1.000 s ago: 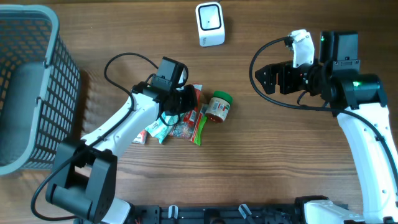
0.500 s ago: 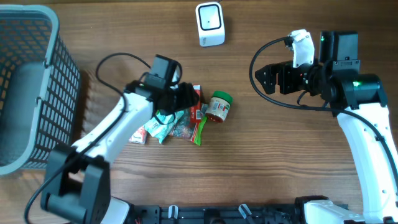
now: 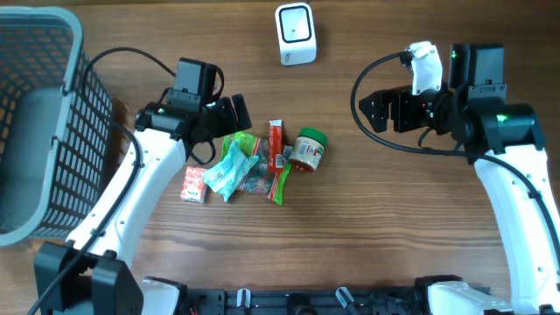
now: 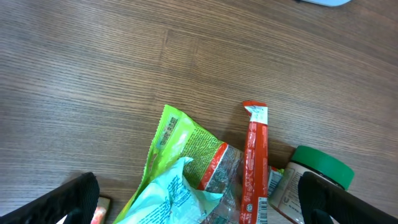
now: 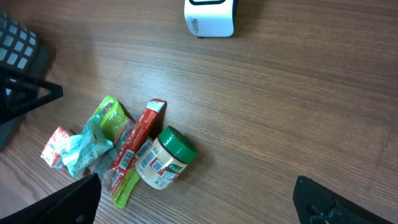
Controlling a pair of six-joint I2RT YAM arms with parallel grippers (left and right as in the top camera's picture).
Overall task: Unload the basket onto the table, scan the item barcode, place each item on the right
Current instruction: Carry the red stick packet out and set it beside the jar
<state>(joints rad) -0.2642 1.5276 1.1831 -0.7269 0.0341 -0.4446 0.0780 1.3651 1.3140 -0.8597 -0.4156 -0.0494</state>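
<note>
Both sets of my jaws are spread wide, pinching nothing. Left jaws hover right by the snack heap mid-worktop: green packet, red stick and green-lidded jar (lying on its side), all bunched together. The white scanner sits well apart at the far edge. Right jaws hang off to the right.
</note>
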